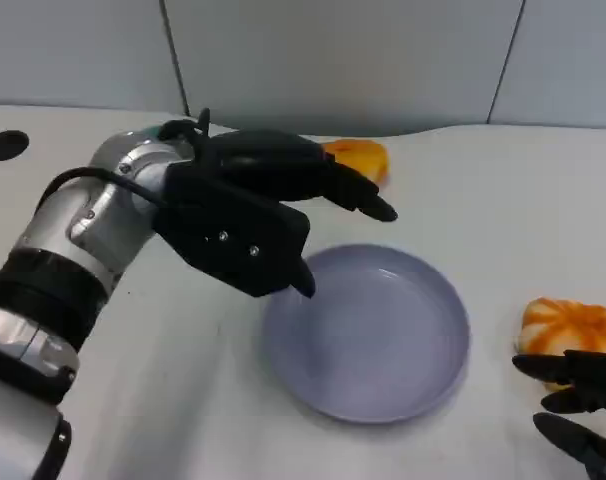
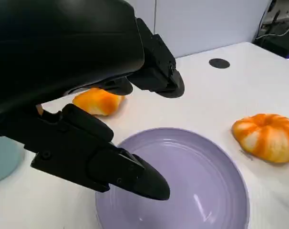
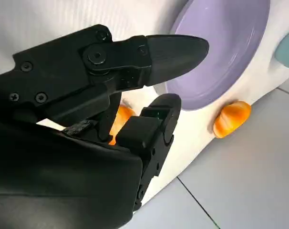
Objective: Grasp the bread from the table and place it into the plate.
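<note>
The left robot hand (image 1: 283, 205) is held open and empty above the far-left rim of the purple plate (image 1: 423, 370). A small orange bread roll (image 1: 363, 157) lies on the white bench (image 1: 503, 190) just beyond its fingertips, long axis apparently crosswise. A larger striped bread (image 1: 573, 326) rests right of the plate, close to the right robot hand (image 1: 579, 402), seemingly open, fingers spread.

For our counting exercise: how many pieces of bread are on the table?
2. One bread lies beyond the purple plate, partly behind the left robot hand. The other bread lies right of the plate, by the right robot hand. Nothing lies in the plate.
</note>
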Controlling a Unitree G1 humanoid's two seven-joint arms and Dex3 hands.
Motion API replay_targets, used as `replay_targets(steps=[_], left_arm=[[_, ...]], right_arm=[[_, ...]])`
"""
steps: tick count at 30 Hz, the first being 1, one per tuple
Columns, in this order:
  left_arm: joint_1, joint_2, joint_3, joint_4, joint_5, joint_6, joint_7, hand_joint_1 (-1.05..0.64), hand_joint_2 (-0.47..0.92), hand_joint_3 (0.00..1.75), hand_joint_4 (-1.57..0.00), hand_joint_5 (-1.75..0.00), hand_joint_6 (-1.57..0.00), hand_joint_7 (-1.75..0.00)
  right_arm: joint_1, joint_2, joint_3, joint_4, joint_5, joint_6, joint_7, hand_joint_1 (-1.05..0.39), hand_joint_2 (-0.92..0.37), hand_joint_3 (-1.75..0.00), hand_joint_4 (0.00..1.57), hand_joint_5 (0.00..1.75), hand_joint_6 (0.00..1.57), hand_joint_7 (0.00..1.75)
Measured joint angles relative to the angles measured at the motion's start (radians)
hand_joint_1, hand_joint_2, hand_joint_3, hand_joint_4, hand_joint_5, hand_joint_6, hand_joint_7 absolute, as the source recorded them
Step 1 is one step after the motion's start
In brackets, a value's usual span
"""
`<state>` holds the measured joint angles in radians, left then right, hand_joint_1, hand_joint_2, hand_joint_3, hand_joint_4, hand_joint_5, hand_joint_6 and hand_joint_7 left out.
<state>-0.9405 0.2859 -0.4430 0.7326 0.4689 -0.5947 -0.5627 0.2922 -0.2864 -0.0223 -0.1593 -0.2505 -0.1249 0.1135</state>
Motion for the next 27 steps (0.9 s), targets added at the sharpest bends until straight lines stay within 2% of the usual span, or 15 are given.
replay_targets(steps=[5,10,19,27], left_arm=[[0.0,-0.016,-0.018,0.002,0.089,0.039,0.14,-0.62,0.88,0.01,-0.11,-0.42,-0.37,0.0],[0.0,-0.042,-0.029,0.003,0.136,0.111,0.202,-0.6,0.9,0.01,-0.08,-0.4,-0.3,0.0],[0.012,-0.127,-0.043,-0.047,0.184,0.361,0.232,-0.61,0.88,0.0,-0.04,-0.36,-0.21,0.0],[0.011,-0.18,-0.091,-0.042,0.237,0.471,0.268,-0.66,0.88,0.0,-0.03,-0.33,-0.18,0.0]], right_arm=[[0.0,0.001,0.002,-0.009,-0.006,0.023,0.0,-0.24,-0.92,-0.33,0.67,0.64,0.82,0.0],[-0.001,0.003,0.005,-0.009,-0.014,0.021,-0.007,-0.25,-0.92,-0.33,0.69,0.66,0.83,0.01],[0.004,0.007,0.007,-0.019,-0.016,0.023,-0.009,-0.24,-0.92,-0.33,0.68,0.68,0.83,0.01],[0.013,0.007,0.008,-0.02,-0.015,0.023,-0.009,-0.24,-0.92,-0.32,0.67,0.72,0.83,0.01]])
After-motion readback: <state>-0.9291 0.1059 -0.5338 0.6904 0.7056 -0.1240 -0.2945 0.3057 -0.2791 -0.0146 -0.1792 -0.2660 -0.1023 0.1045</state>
